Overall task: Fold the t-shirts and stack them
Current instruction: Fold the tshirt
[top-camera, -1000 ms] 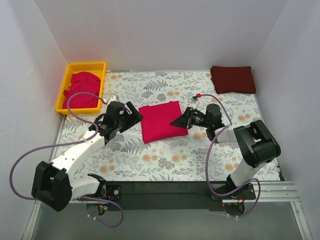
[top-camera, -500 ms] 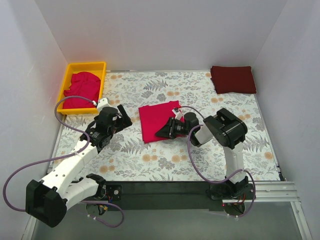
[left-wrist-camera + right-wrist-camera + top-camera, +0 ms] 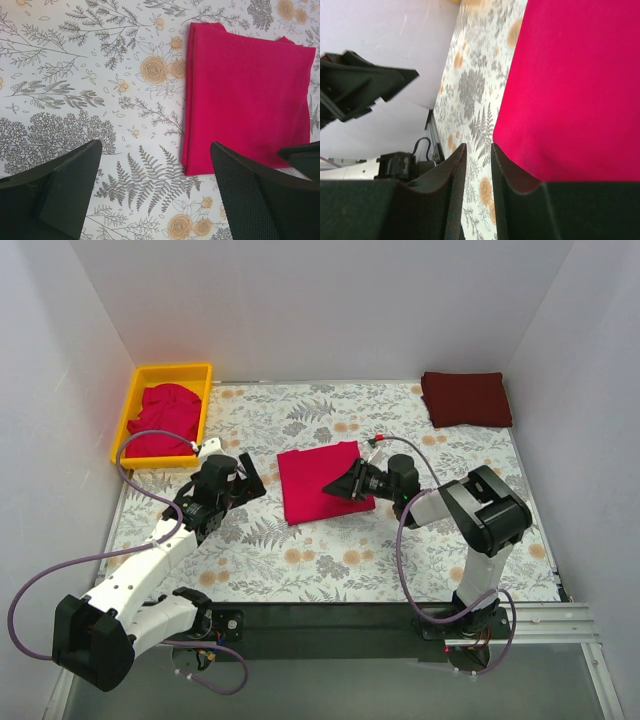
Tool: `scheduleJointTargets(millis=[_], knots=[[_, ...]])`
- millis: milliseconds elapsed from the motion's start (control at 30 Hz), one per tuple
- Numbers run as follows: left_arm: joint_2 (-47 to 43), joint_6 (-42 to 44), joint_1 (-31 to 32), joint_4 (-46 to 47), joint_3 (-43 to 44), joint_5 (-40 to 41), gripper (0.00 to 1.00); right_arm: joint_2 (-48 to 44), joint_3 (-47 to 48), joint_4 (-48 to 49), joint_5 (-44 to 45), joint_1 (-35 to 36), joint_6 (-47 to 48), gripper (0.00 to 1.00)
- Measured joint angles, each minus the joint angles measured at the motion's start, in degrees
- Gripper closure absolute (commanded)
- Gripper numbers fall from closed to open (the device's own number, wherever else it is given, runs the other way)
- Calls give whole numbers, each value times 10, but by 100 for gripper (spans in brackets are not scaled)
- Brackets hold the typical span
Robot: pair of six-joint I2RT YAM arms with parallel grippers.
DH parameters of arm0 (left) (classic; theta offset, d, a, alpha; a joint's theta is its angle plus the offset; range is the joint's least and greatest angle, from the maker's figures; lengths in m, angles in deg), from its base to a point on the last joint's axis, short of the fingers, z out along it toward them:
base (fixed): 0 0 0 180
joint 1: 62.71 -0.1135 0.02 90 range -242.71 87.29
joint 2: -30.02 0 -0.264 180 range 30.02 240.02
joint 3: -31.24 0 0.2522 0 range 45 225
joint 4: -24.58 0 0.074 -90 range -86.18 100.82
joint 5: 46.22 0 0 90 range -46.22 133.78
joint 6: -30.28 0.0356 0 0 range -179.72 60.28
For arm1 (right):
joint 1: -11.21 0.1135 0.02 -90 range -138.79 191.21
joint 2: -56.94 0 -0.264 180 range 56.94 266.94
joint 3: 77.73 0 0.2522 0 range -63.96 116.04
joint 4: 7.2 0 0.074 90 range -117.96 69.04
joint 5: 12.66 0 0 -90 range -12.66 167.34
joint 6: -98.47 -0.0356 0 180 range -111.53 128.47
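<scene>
Black left gripper jaws stand spread wide with nothing between them, only the flowered table below. The folded pink shirt lies ahead and to the right of those jaws, apart from them, its neat folded edge turned toward the left arm.

The right gripper hovers above the middle of the shirt. Its jaws are a narrow slit apart, and only table pattern shows through the slit. No cloth is seen pinched, though one finger overlaps the pink cloth, without pressing on it.

The shirt sits mid-table, flat and close to square, perhaps slightly longer along the edge facing the left arm. The right gripper is plainly the nearer.

Further out, a maroon shirt lies folded in the far right corner, well apart from the pink one and on the right arm's side. That looks like the likely base of the stack, so carrying the pink shirt there would suit the right arm.

In the far left corner the yellow tray holds crumpled pink shirts, not yet folded, within easier reach of the left arm.
</scene>
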Motion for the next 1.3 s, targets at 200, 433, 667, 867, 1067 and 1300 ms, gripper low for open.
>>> scheduleJointTargets(millis=[200,433,667,867,1067,1300], knots=[[0,21,0,5,-1,-30,9,10,-30,10,-21,-74,27,69],[3,60,0,23,-7,-84,10,85,-48,73,-55,-101,12,69],[17,94,45,48,-10,-112,10,-21,-77,-8,-57,-125,49,63],[90,111,135,53,35,-97,14,-222,-53,-256,17,-189,186,48],[226,152,255,60,141,-39,18,-356,11,-535,170,-235,311,22],[390,247,355,81,255,35,31,-455,6,-688,234,-299,360,2]])
